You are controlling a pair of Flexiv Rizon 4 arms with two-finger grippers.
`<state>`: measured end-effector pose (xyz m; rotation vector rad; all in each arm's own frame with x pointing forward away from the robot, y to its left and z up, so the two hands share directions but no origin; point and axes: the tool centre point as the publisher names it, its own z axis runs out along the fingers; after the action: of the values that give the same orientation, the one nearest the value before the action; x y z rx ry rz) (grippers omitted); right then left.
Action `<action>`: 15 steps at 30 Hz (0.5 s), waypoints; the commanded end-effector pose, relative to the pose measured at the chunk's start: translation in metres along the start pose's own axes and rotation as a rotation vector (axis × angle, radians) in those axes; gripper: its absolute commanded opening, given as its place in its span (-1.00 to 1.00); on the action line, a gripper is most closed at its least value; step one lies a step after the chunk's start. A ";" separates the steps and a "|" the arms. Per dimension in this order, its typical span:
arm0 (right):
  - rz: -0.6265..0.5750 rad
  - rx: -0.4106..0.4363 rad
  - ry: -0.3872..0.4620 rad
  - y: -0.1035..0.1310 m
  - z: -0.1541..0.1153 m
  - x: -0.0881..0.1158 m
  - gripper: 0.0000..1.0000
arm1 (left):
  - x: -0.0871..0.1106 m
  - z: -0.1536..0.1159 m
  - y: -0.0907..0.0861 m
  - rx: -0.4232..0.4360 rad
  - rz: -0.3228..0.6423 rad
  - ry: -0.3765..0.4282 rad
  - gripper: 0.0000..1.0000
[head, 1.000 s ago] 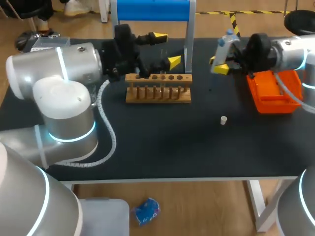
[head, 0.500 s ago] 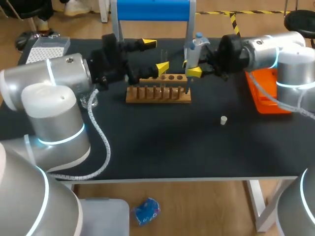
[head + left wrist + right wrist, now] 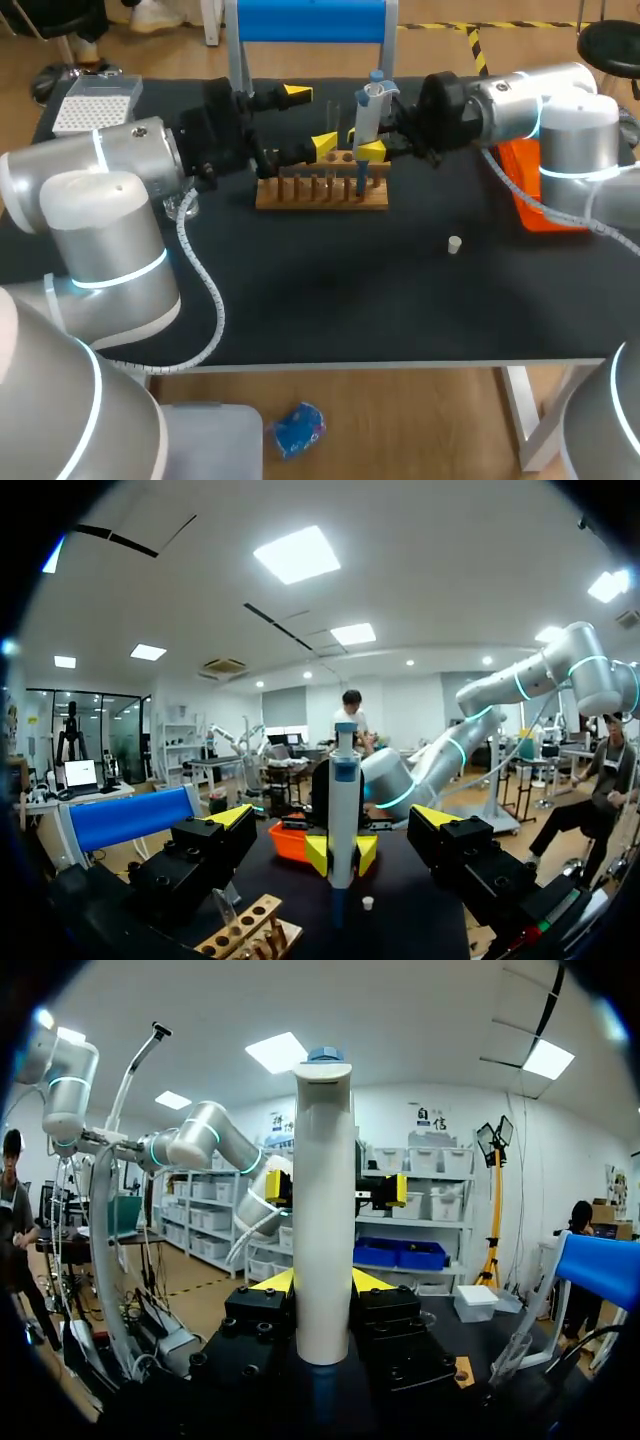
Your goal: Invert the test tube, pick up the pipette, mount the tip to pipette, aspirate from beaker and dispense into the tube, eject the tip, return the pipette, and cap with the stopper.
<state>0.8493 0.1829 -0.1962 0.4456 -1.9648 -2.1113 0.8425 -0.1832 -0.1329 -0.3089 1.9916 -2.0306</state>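
Note:
My right gripper is shut on a white pipette with a blue top, held upright over the right part of the wooden tube rack. In the right wrist view the pipette stands between that gripper's yellow tips. My left gripper is open just left of the pipette, high above the table, with nothing held. From the left wrist view, the pipette stands ahead of the open left gripper, and a clear test tube sits in the rack. A small white stopper lies on the mat.
An orange bin sits at the table's right, under my right arm. A white tip box is at the far left corner. A blue-topped stand rises behind the rack. A glass vessel shows beside my left arm.
My right arm has carried the pipette leftward from near the orange bin to above the rack. My left gripper has drifted slightly left, still open.

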 end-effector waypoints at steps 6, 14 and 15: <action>0.000 0.016 0.013 0.002 0.009 -0.004 -1.00 | 0.000 0.002 0.002 -0.023 -0.005 0.010 1.00; -0.005 0.038 0.026 0.001 0.020 -0.010 -1.00 | -0.001 0.005 0.009 -0.046 -0.014 0.013 1.00; -0.008 0.035 0.028 0.001 0.021 -0.011 -1.00 | 0.000 0.006 0.009 -0.047 -0.015 0.013 1.00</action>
<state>0.8485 0.2011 -0.1940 0.4808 -1.9937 -2.0716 0.8439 -0.1845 -0.1405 -0.3189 2.0546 -2.0058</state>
